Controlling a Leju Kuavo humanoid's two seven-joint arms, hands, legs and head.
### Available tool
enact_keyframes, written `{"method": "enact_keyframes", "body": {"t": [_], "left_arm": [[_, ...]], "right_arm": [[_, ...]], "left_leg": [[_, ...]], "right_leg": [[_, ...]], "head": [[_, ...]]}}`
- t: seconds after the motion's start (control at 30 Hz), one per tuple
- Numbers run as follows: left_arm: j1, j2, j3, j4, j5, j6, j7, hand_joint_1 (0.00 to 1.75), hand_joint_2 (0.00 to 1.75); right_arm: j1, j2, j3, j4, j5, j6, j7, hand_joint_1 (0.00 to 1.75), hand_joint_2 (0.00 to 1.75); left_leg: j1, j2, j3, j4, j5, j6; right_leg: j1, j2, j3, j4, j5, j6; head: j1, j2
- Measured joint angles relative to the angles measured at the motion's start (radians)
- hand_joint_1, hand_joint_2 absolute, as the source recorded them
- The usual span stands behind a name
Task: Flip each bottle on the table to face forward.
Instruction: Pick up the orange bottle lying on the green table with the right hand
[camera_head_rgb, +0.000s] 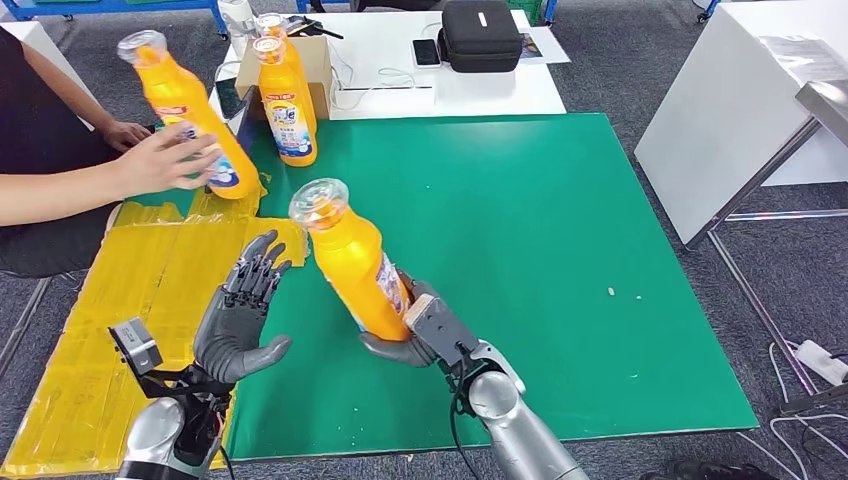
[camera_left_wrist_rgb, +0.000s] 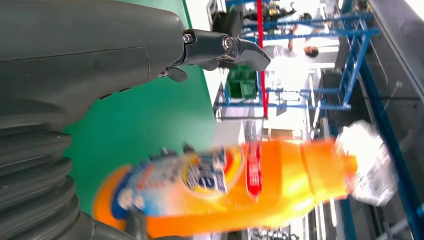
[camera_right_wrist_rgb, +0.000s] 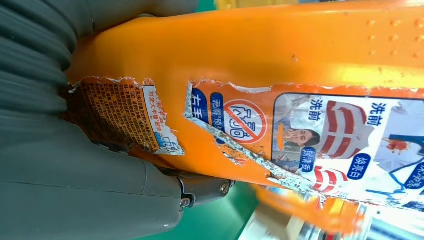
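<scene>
I am gripping a tall orange plastic bottle with a clear crinkled cap (camera_head_rgb: 352, 262) low on its body with my right hand (camera_head_rgb: 425, 330), my fingers wrapping around its base. The bottle is leaning, its cap tilting away toward the left side of the table, while its base is held up above the front part of the green mat (camera_head_rgb: 560, 230). In the right wrist view the same bottle's torn printed label (camera_right_wrist_rgb: 280, 132) is facing the camera, with my grey thumb pressing against the orange plastic just beside the ragged label edge. In the left wrist view the bottle is lying across the frame, blurred, with a blue, white and red label showing.

My left hand (camera_head_rgb: 240, 310) is hovering just beside the bottle, apart from it, holding nothing, with its dark fingers (camera_head_rgb: 258, 268) spreading upward and the palm turning toward the bottle.

Farther back on the left, a person's hand (camera_head_rgb: 165, 160) is resting on a second orange bottle (camera_head_rgb: 190, 115) that is tilting over the strip of yellow tape-covered surface (camera_head_rgb: 120, 300). Two more orange bottles (camera_head_rgb: 285, 100) are standing upright near the far left corner of the mat, just in front of a brown cardboard box (camera_head_rgb: 315, 60). A black zipped case (camera_head_rgb: 482, 35) is lying on the white table (camera_head_rgb: 480, 90) behind the mat.
</scene>
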Motion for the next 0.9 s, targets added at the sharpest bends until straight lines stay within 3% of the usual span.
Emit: {"method": "enact_keyframes", "body": {"t": [0.53,0.9], "left_arm": [[0.011,0.000,-0.075,-0.014,0.013,0.002,0.015,0.00,1.75],[0.016,0.021,-0.100,-0.015,0.036,0.012,0.038,0.01,1.75]], "right_arm": [[-0.032,0.082,0.151,0.099,0.030,-0.014,0.003,1.75,1.75],[-0.065,0.132,0.267,0.285,0.035,-0.041,-0.005,1.75,1.75]], "left_leg": [[0.000,0.000,0.000,0.000,0.000,0.000],[0.000,0.000,0.000,0.000,0.000,0.000]], "right_leg": [[0.000,0.000,-0.001,0.000,0.000,0.000],[0.000,0.000,-0.001,0.000,0.000,0.000]], "head": [[0.000,0.000],[0.000,0.000]]}}
